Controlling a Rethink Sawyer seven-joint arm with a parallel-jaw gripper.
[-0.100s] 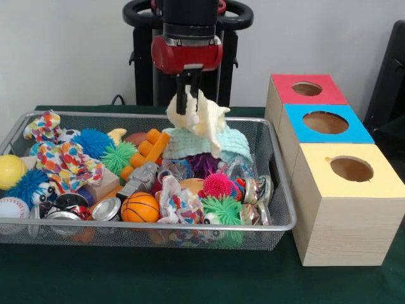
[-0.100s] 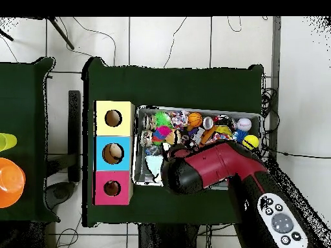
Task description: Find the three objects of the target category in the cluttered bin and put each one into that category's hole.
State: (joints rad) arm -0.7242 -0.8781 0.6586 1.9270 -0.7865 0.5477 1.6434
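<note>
Front view: even, bright indoor light, seems to come from above; white wall (image 1: 76,50) flat, no hot spots. Soft shadow under the mesh bin (image 1: 278,190) on the green cloth (image 1: 190,278), toward 6 o'clock. Small glints on the metal cans (image 1: 106,209). Wood box (image 1: 345,215) evenly lit w/ darker front face. Detail a bit soft overall. Overhead: dimmer, floor tiles (image 2: 194,39) pale, cloth nearly black, holes shadowed.
</note>
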